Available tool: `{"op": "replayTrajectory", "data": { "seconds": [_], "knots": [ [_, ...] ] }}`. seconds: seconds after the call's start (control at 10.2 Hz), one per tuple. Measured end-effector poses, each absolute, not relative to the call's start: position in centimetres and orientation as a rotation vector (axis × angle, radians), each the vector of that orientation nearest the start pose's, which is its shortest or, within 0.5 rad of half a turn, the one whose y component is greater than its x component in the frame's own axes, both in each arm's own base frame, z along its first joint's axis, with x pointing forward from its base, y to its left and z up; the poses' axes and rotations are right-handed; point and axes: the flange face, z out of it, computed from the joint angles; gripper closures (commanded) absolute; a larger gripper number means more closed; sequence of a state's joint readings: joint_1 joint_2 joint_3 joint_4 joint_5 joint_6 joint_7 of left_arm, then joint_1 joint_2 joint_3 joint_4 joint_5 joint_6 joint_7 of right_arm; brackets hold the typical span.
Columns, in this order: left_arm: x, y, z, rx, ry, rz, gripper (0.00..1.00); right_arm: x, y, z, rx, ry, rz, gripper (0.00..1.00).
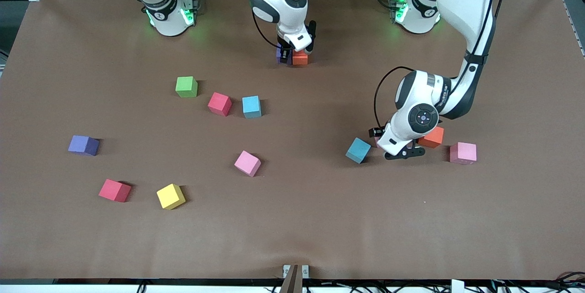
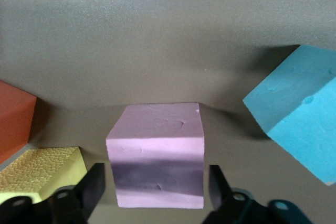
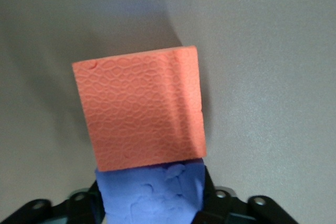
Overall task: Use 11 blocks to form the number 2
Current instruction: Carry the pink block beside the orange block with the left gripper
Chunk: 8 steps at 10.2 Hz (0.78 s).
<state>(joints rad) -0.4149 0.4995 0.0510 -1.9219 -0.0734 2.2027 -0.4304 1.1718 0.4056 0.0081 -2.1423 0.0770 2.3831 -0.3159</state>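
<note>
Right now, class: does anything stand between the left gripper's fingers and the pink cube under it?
Nothing visible does. The left gripper is open, one finger on each side of the pink cube; the yellow cube and blue cube sit aside.

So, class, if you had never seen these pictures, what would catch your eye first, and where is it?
Probably the loose coloured cubes strewn over the brown table, the green cube standing out. Next, the left gripper, low toward the left arm's end, its open fingers either side of a pink cube. Then the right gripper near the bases, shut on a purple cube touching an orange cube.
</note>
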Motion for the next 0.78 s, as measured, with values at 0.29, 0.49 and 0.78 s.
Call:
{"op": "replayTrajectory", "data": {
  "seconds": [0.29,0.49,0.78],
  "knots": [
    [56.8,-22.0,22.1,-3.087,-0.031,0.302,0.77,21.1,51.3,19.6,-2.376,-2.073,0.271,0.00],
    [57.3,-22.3,23.2,-3.104,0.222,0.277,0.78,21.3,51.6,20.3,-2.377,-2.071,0.270,0.00],
    [56.4,-22.5,25.9,-3.063,0.608,0.374,0.76,21.2,51.6,22.3,-2.376,-2.074,0.292,0.00]
  ]
}}
